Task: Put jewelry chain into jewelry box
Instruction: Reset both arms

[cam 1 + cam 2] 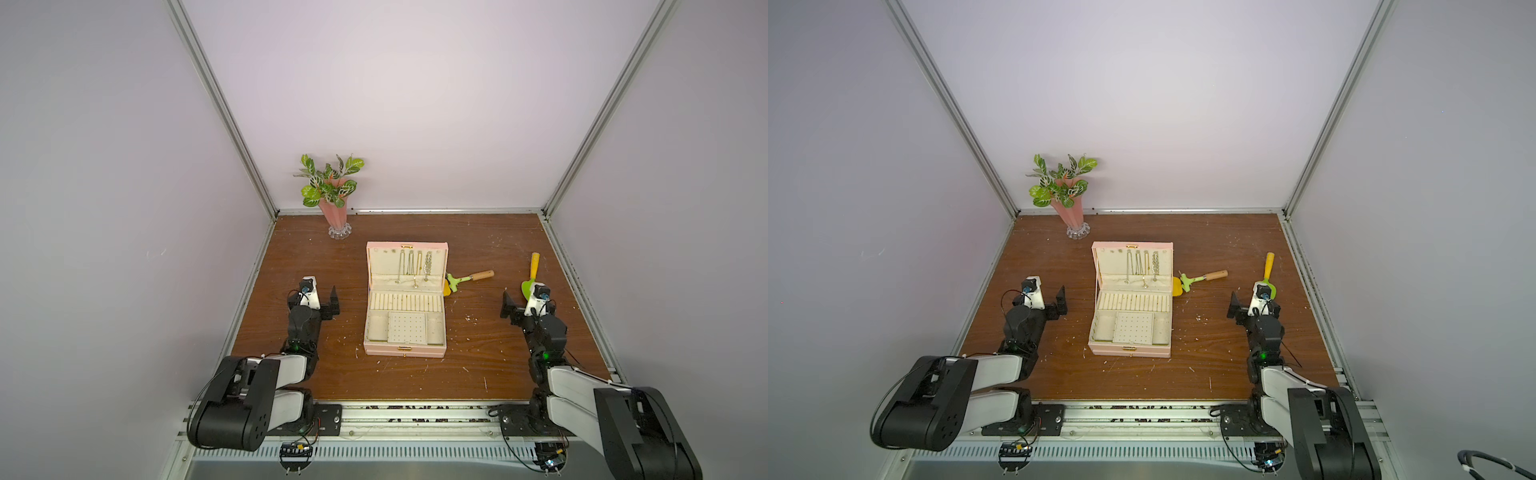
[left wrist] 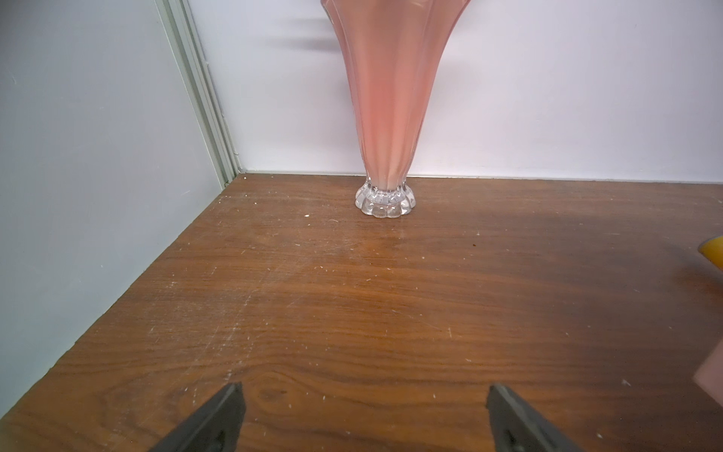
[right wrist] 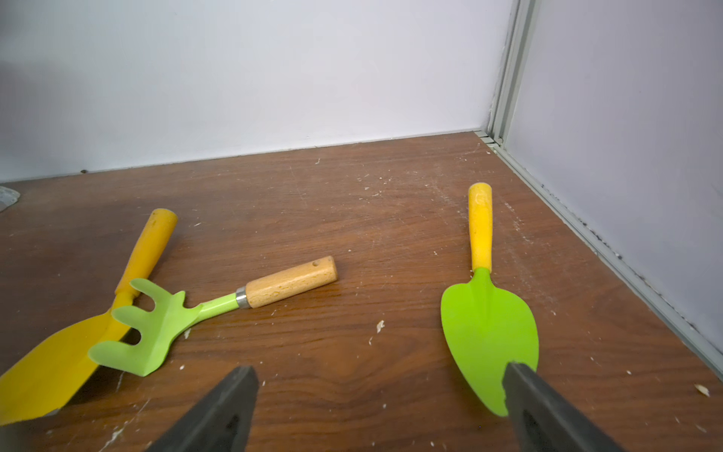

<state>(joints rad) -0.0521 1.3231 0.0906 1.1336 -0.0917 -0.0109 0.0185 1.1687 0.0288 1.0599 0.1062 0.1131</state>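
The desk (image 1: 478, 365) spreads out ahead of me, brown and scuffed. The box (image 1: 406, 348) sits on it between my two sets of fingers. Its lid stands open and tilted back, away from me. A pink vase (image 1: 334, 216) with leaves stands well ahead of my left fingers (image 1: 332, 303), near the back wall.

Just ahead of my right fingers (image 1: 508, 311) lies a green trowel (image 1: 528, 286), its handle pointing away. Inward from it, hard by the box's side, a green rake (image 3: 156, 328) lies across a yellow trowel (image 3: 51, 368).

Both sets of fingers are spread wide and hold nothing. They hover low over bare wood, each well clear of the box's sides.

The smallest thing matters most. The silvery chain (image 1: 428, 266) hangs inside the raised lid, last in a row with the thin gold chains (image 1: 409, 266). It is on the side nearer my right fingers. Its long axis runs straight down the lining, from the lid's top edge toward the hinge. From my right fingers it lies ahead and inward; from my left, ahead and across the whole box. So the right arm looks a little closer.

I judge that the chain is in the box already, and there is little left to do. If I had to touch it, I would reach from the right and come in above the tools.
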